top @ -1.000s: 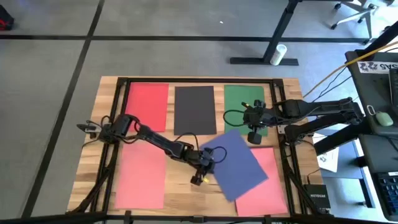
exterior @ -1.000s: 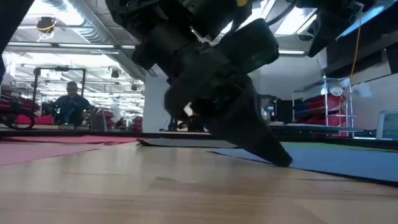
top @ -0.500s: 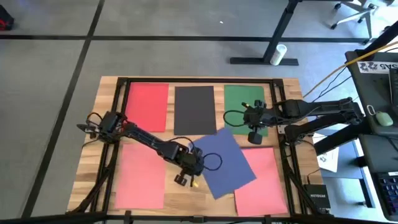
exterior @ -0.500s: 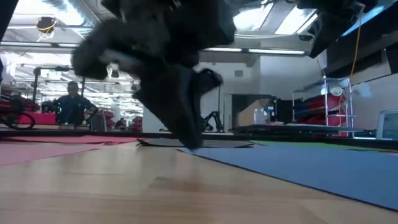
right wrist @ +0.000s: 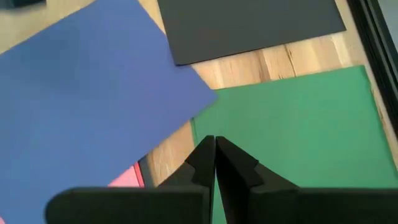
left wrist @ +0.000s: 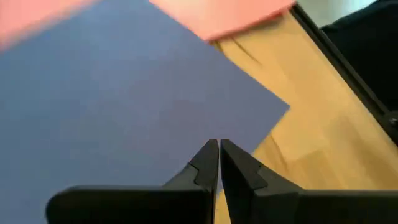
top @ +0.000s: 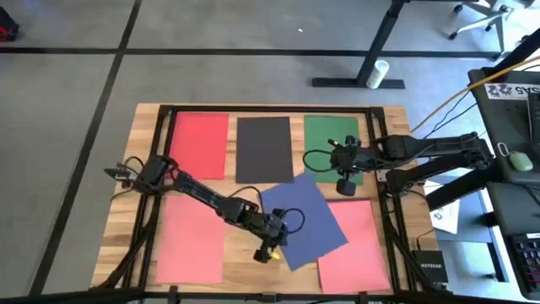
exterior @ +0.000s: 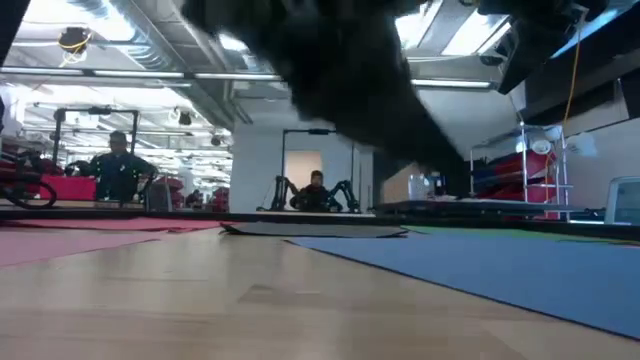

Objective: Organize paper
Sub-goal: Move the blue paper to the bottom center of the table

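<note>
A blue sheet of paper [top: 301, 221] lies askew at the table's middle front, its right part overlapping a pink sheet [top: 359, 252]. Red [top: 200, 143], black [top: 264, 149] and green [top: 331, 139] sheets lie in a row at the back, and another pink sheet [top: 190, 245] lies at the front left. My left gripper [left wrist: 219, 146] is shut above the blue sheet's near-left edge, close to its near corner [left wrist: 283, 107]; in the low view it is raised off the table. My right gripper [right wrist: 214, 144] hangs shut above the green sheet's near edge.
A black frame [top: 381, 169] runs round the wooden table top. Bare wood [top: 245, 274] shows at the front between the left pink sheet and the blue one. A desk with a mouse [top: 519, 160] stands beyond the right edge.
My left gripper first went toward the table's left edge with its shut tips down, and the blue sheet slid left with it and turned a little. Then the gripper came back toward the right and rose off the table. The blue sheet has stayed put since.
</note>
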Controlling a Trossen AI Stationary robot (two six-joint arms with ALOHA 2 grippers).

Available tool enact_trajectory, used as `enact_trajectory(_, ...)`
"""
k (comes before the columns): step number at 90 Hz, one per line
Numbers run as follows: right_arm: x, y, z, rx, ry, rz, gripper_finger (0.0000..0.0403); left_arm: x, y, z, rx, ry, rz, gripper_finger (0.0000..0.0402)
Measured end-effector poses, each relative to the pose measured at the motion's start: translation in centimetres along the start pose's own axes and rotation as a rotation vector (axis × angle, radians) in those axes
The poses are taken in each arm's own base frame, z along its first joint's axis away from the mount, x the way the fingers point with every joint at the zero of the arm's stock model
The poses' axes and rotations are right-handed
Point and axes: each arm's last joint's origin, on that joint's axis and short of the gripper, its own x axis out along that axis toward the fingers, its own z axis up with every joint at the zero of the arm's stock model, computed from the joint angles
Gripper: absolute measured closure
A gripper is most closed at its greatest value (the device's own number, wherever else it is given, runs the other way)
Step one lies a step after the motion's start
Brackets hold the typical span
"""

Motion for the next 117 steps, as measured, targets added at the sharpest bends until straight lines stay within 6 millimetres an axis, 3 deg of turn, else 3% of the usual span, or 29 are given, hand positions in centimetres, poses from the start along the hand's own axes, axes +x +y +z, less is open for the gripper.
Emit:
enact_trajectory(30,0.0,0.0,0.0,-0.001,0.0,0.0,0.0403,0.4,0.4,-1.3,-0.038,0.044,-0.09,0.0402)
enact_trajectory(49,0.0,0.0,0.0,-0.002,0.0,0.0,0.0403,0.3,2.0,-0.1,-0.022,-0.075,0.009,0.0402)
enact_trajectory(63,0.0,0.0,0.0,-0.002,0.0,0.0,0.0403,1.0,2.8,-1.7,-0.066,0.026,-0.017,0.0402)
enact_trajectory(85,0.0,0.0,0.0,-0.003,-0.001,0.0,0.0403,1.6,1.6,-2.8,-0.044,0.106,-0.099,0.0402)
enact_trajectory(117,0.0,0.0,-0.1,-0.005,0.011,0.013,0.0403,-0.7,1.4,-3.1,-0.017,0.283,-0.078,0.0402)
